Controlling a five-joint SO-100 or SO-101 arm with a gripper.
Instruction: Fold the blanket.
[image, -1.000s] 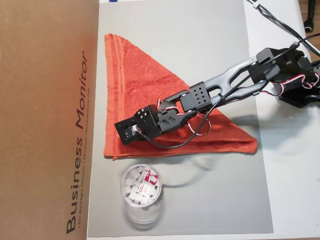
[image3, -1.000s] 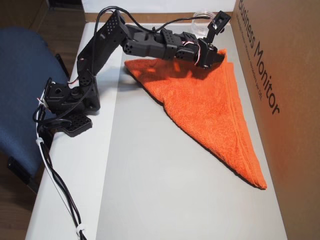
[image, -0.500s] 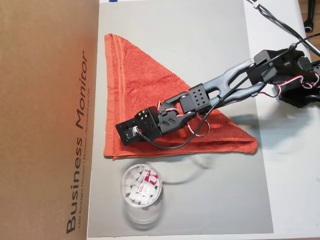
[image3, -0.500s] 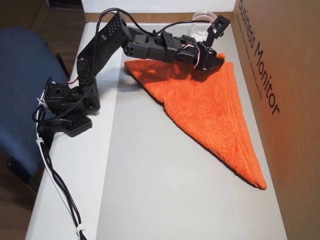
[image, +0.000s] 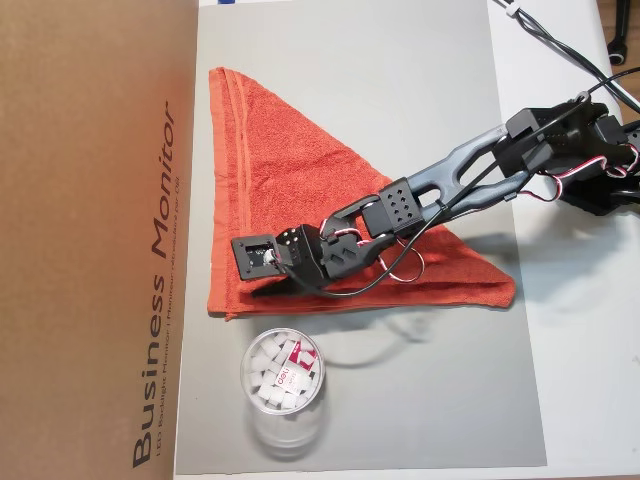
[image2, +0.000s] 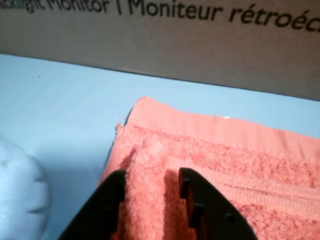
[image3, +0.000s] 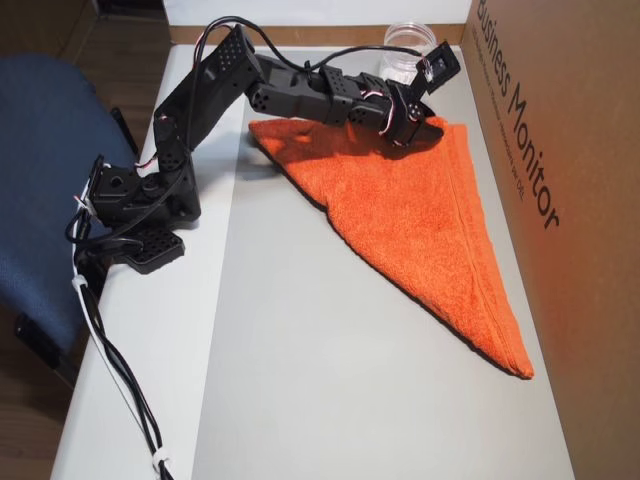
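Observation:
The blanket (image: 290, 170) is an orange-red terry towel lying folded into a triangle on the grey mat (image: 400, 100). Its long hemmed edge runs along the cardboard box. It also shows in the other overhead view (image3: 420, 230) and in the wrist view (image2: 240, 165). My gripper (image: 258, 290) is at the towel's corner nearest the box and the jar. In the wrist view the gripper (image2: 151, 182) has its two black fingers (image2: 112, 192) part open around a raised ridge of the towel. It also shows in the other overhead view (image3: 425, 130).
A brown cardboard box (image: 90, 200) printed "Business Monitor" borders the mat beside the towel. A clear plastic jar (image: 283, 373) of small white pieces stands just beyond the corner at the gripper. Cables (image: 560, 45) trail near the arm's base. A blue chair (image3: 40, 180) stands beside the table.

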